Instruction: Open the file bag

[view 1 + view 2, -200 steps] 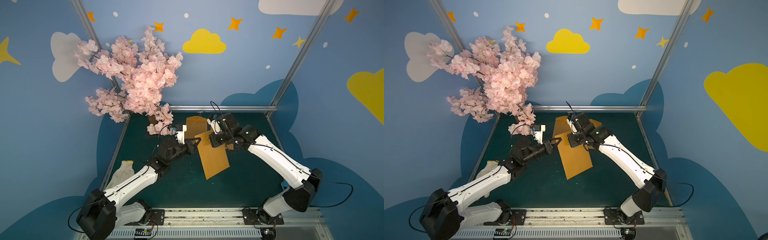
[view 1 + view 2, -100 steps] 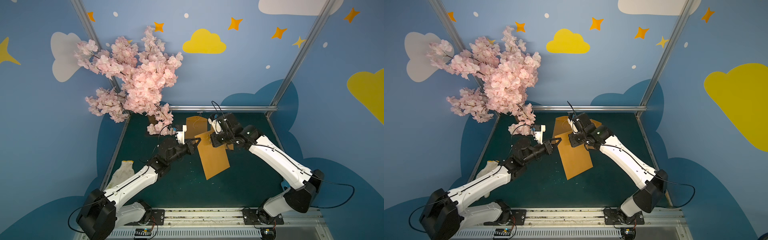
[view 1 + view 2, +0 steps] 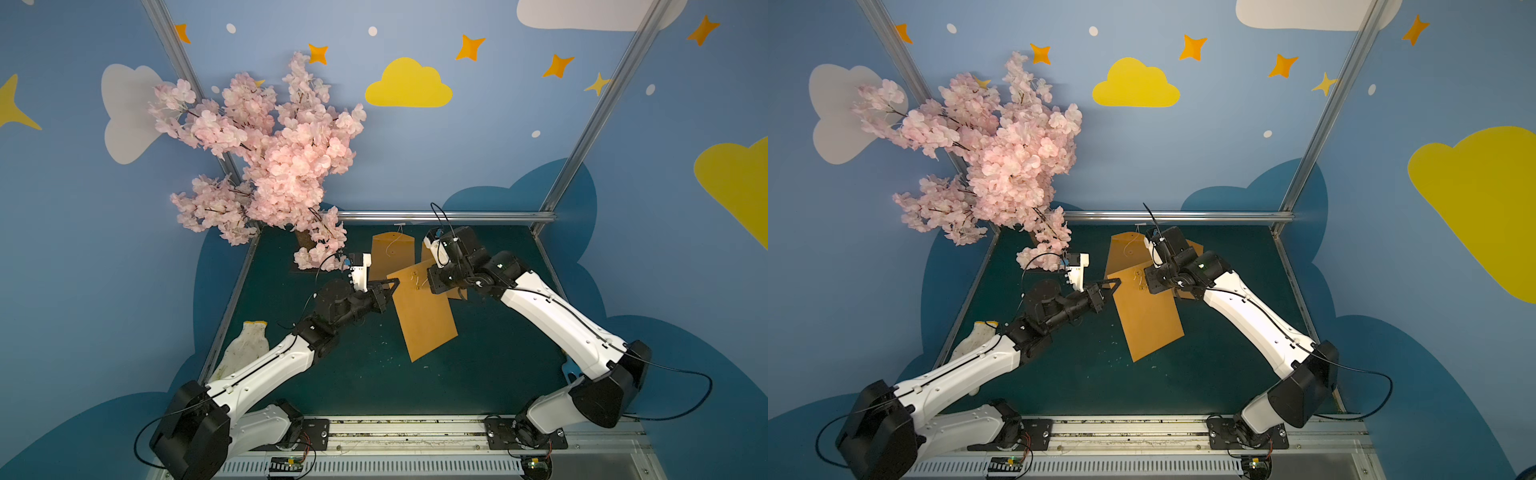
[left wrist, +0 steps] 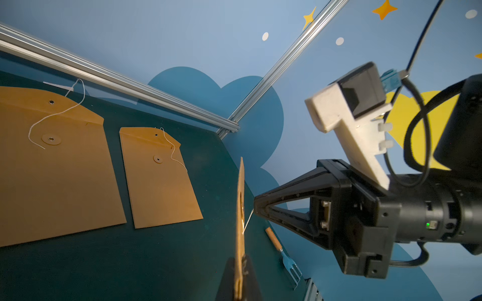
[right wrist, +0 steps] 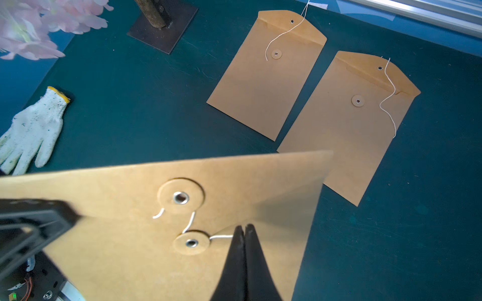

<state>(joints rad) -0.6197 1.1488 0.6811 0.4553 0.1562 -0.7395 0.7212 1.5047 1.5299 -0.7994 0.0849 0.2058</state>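
The file bag (image 3: pixel 424 316) (image 3: pixel 1148 320) is a brown paper envelope with two round buttons and a white string, held up tilted above the green table. My left gripper (image 4: pixel 240 276) (image 3: pixel 392 284) is shut on the bag's edge, which appears edge-on (image 4: pixel 240 208) in the left wrist view. My right gripper (image 5: pixel 245 229) (image 4: pixel 257 207) is shut on the white string (image 5: pixel 221 236), right beside the lower button (image 5: pixel 192 243). The string runs on up to the flap button (image 5: pixel 180 197). The flap lies closed.
Two more brown file bags (image 5: pixel 266 75) (image 5: pixel 349 122) lie flat at the back of the table. A pink blossom tree (image 3: pixel 270 162) stands back left on a dark base (image 5: pixel 163 28). A white glove (image 5: pixel 31 130) lies left, a blue fork (image 4: pixel 285 255) right.
My right gripper has edged slightly to the right with the string. The left gripper and the bag have hardly moved.
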